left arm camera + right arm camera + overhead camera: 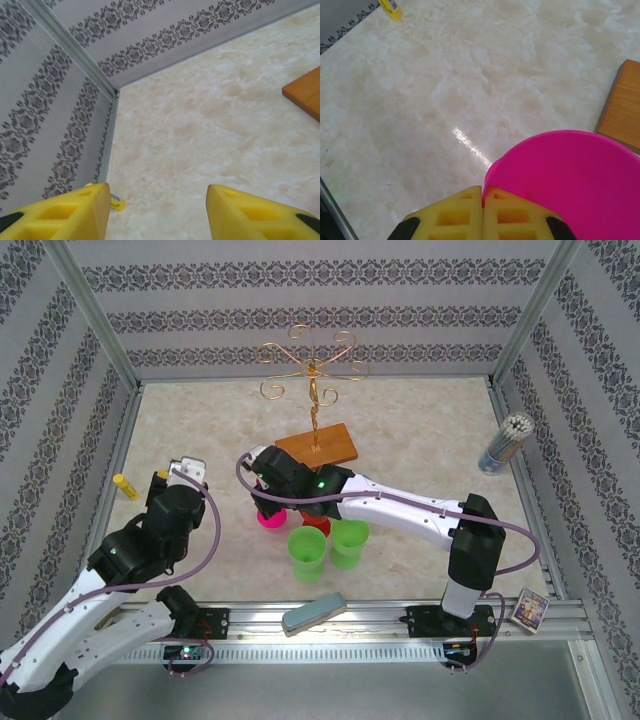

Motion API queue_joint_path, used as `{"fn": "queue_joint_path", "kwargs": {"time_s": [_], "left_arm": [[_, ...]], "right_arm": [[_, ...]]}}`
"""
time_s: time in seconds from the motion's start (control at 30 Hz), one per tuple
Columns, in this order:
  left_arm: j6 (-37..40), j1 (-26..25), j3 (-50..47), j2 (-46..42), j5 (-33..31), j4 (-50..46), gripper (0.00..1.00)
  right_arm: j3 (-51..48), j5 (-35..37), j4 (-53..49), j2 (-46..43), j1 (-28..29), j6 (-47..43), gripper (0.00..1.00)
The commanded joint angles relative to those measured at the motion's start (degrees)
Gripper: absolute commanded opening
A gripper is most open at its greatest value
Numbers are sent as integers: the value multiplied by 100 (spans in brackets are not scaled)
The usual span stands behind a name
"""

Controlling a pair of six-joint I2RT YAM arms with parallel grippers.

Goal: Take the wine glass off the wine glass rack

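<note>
Right gripper (482,202) pinches the pink glass (570,185) rim, just beside the rack base (622,107).
Left gripper (157,215) spread, empty; bare table (200,125) ahead to the wall (50,125) corner.

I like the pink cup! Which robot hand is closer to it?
Right. The right gripper is shut at the rim of the pink cup; the left gripper hangs open, well apart, to its left.
</note>
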Motion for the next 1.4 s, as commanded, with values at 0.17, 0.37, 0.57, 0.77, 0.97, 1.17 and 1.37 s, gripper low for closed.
{"fn": "queue_joint_path", "kwargs": {"time_s": [0.17,0.37,0.57,0.77,0.97,1.17,1.37], "left_arm": [[-562,1072,-69,16,1500,520,53],[-773,1572,-110,28,2059,674,53],[-1023,1849,-182,60,2415,905,53],[-1218,2062,-210,113,2700,1018,53],[-1345,2289,-219,83,2926,1065,53],[-1382,2398,-239,95,3019,1086,53],[-1374,2452,-252,96,3055,1102,54]], "right_arm": [[-12,348,-46,48,144,-60,0],[13,401,-126,144,214,-62,0],[32,554,-224,236,276,-79,0],[-3,602,-242,294,305,-59,0],[6,631,-277,380,322,-37,0],[6,617,-276,424,331,-18,2],[14,630,-277,445,350,-9,12]]}}
